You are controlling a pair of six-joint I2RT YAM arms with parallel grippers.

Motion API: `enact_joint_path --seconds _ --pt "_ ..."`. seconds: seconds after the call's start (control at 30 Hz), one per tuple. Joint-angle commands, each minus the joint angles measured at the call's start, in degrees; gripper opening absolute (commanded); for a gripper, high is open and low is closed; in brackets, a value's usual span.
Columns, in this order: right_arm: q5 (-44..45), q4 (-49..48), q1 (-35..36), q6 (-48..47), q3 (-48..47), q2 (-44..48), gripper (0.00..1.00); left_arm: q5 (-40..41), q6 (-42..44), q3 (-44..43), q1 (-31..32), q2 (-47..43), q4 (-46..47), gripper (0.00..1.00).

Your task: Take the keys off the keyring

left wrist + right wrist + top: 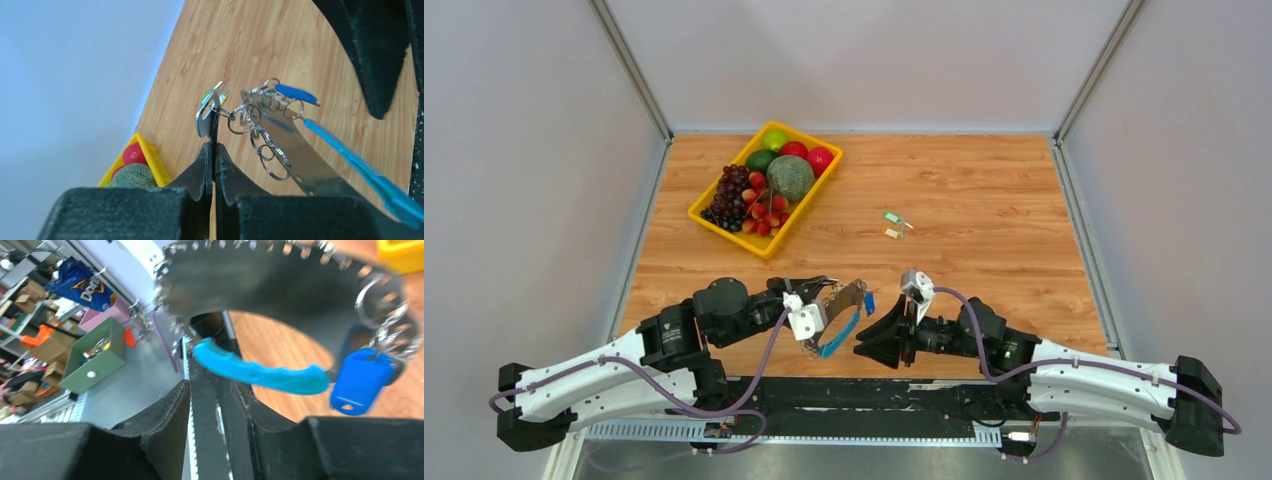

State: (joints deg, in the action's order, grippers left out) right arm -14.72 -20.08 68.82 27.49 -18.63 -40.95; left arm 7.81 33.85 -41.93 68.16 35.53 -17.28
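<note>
Next-key approach: left hand clamps the keyring; right hand, half-open and empty, probably must seize the blue key.

Wears white shells on left arm and right arm, black at joints. Trails purple cables. Ends in matte black, rough-textured fingers. Carries white wrist housings.

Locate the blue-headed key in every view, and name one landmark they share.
Top external: blue-headed key at lower centre, between the arms.
Left wrist: key upper right of centre, among small rings.
Right wrist: key far right, mid-height.
Shared landmark: the keyring's light-blue strip, near the key in all three.
</note>
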Motion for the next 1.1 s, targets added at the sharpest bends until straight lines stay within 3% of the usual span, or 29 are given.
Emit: enact_joint_path --seconds 0.0,0.13,0.47,0.7,1.07 --pt "7.72 2.30 0.10 -6.77 -5.38 0.59 0.40 -0.36 0.48 -1.88 -0.05 -0.29 3.79 0.00" --pt "11.15 2.51 0.10 -11.02 -7.96 -1.35 0.51 -1.05 0.45 -1.95 -0.05 -0.20 3.77 0.00" --pt "17.97 0.32 0.11 -22.08 -11.89 -3.78 0.54 -2.33 0.45 -2.02 -0.05 -0.19 3.48 0.00" --pt "18.03 -0.66 0.09 -30.17 -11.89 -2.21 0.55 -3.03 0.51 -2.02 -0.05 -0.28 3.31 0.00" --pt "15.74 1.49 0.09 -32.93 -13.96 -1.15 0.56 -3.53 0.62 -1.94 -0.05 -0.20 3.31 0.00"
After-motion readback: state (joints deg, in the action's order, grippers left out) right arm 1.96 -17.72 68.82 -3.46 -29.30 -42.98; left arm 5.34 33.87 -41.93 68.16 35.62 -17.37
